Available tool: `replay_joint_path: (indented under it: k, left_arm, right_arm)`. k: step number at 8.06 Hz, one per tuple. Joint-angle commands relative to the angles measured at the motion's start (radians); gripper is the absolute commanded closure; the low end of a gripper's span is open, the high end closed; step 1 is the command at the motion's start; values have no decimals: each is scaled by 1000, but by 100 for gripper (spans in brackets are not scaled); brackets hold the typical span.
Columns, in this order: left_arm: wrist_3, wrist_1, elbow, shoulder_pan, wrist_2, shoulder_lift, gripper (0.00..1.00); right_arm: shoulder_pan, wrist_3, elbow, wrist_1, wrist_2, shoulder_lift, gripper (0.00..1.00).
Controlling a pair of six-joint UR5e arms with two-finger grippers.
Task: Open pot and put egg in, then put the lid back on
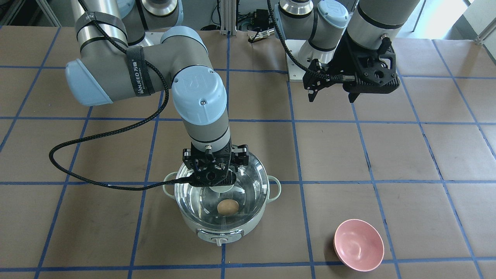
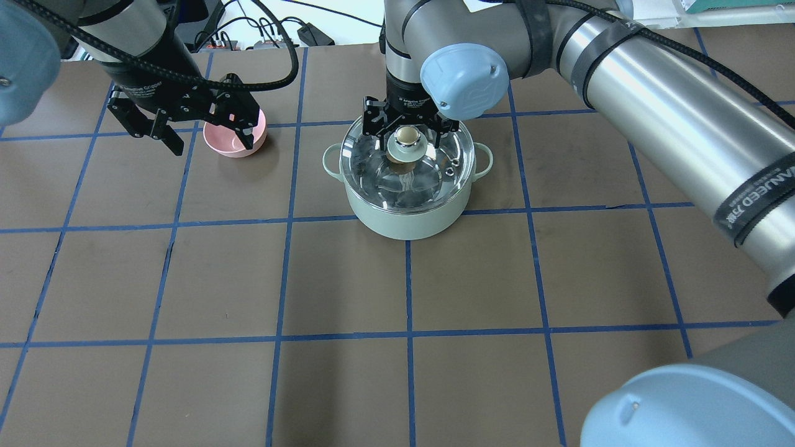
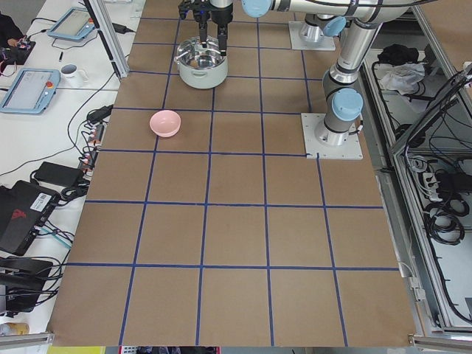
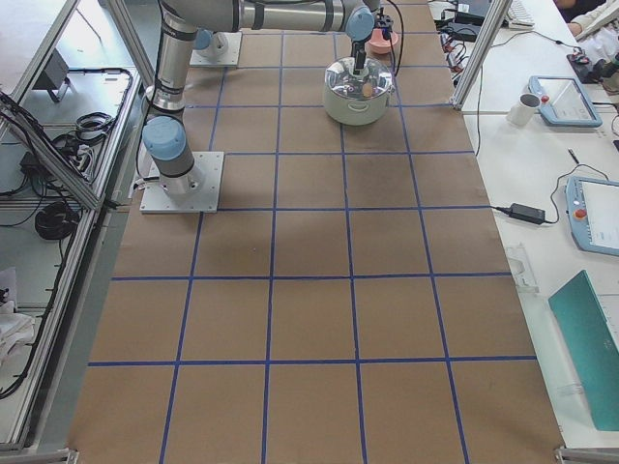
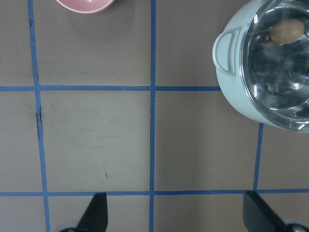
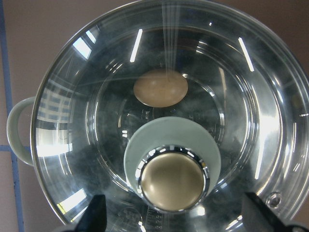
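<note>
The pale green pot (image 1: 221, 229) stands on the table with the clear glass lid (image 1: 248, 186) seated on its rim. The tan egg (image 1: 227, 207) lies inside on the steel floor, seen through the glass, as in the right wrist view (image 6: 160, 88). My right gripper (image 1: 215, 176) hangs straight over the lid, open, its fingers either side of the beige-capped knob (image 6: 173, 180) without touching it. My left gripper (image 2: 211, 143) is open and empty, above the table beside the pink bowl. The left wrist view shows the pot (image 5: 231, 92) at its upper right.
A pink bowl (image 1: 358, 244) sits on the table on my left side of the pot, empty. Brown paper with blue tape grid lines covers the table (image 2: 372, 298). The right arm's black cable (image 1: 77, 139) loops over the table beside the pot.
</note>
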Motion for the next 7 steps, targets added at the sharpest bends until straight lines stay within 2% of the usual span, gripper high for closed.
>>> replay_joint_path:
  k: [1, 4, 7]
  left_arm:
    - [0, 0, 0, 0, 0, 2, 0]
    - [0, -2, 0, 0, 0, 2, 0]
    - [3, -2, 0, 0, 2, 2, 0]
  right_arm:
    - [0, -2, 0, 23, -12, -38, 0]
    - [-64, -66, 5, 114, -53, -129, 0]
    - [-262, -277, 17, 224, -53, -229, 0]
